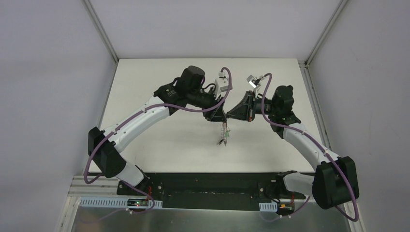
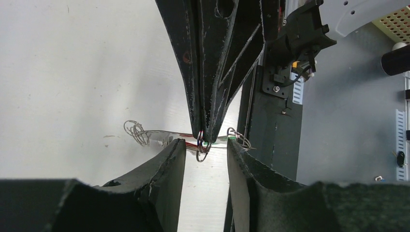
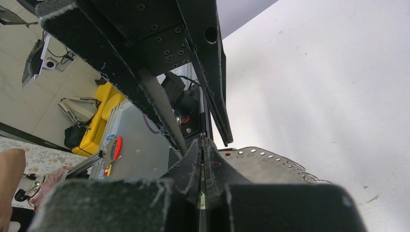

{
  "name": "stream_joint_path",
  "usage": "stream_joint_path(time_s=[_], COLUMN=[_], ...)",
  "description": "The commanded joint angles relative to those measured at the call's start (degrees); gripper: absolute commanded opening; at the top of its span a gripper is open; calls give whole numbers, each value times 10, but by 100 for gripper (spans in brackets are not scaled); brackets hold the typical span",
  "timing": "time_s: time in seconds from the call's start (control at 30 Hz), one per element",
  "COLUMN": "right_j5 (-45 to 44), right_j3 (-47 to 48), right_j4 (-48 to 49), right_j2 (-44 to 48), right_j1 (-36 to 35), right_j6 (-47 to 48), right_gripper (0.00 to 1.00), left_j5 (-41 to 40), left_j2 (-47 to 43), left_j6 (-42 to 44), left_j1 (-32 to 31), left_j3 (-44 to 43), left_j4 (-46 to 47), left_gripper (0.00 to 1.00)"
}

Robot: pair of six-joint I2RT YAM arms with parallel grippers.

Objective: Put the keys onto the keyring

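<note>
**A:** left hand [image 2: 206, 145] fingers right up front, spread apart, gripping nothing. They flank the right hand [image 3: 203, 142], which is pinched shut on what looks like the keyring [image 2: 202, 151] wire, up off the surface [image 2: 72, 72]. The keys [image 1: 225, 137] dangle under it.

**B:** light, springy, slippery stuff I'd guess. Grab a key by its plastic head, not the blade.

From above, the keys [image 1: 224, 135] hang too small to tell apart. The closed tips of my right end effector [image 2: 205, 137] hide part of them, but my left fingers [image 2: 169, 162] don't cover their ends
</note>
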State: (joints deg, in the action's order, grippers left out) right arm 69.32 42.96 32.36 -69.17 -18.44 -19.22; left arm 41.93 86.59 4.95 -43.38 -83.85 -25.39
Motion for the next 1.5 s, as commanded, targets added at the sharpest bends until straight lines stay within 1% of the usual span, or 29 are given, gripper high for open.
stream_joint_path(time_s=[0.0,0.17,0.43,0.67,0.87,1.03,1.17,1.23,1.3,1.47], right_j5=[13,13,11,9,9,8,8,9,17,42], right_j3=[2,2,1,1,1,1,-1,-1,0,6], right_j4=[46,45,45,45,45,45,45,43,26,-14], right_j2=[20,19,18,18,18,18,18,18,20,30], right_j1=[4,4,4,7,8,9,10,12,12,13], right_j6=[5,4,5,5,5,5,7,13,37,93], right_gripper=[0,0,0,0,0,0,0,0,1,18], left_j5=[36,45,50,62,66,69,66,51,36,-9], left_j2=[6,10,4,4,2,2,1,-2,1,44], left_j6=[-26,-26,-24,-24,-23,-24,-21,-10,15,102], left_j1=[7,8,11,12,14,15,15,15,14,-1], left_j3=[-13,-14,-3,-3,0,0,-2,-8,-32,-143], left_j4=[31,27,24,23,22,22,15,-5,-52,-235], left_gripper=[35,24,24,12,11,0,0,0,0,0])
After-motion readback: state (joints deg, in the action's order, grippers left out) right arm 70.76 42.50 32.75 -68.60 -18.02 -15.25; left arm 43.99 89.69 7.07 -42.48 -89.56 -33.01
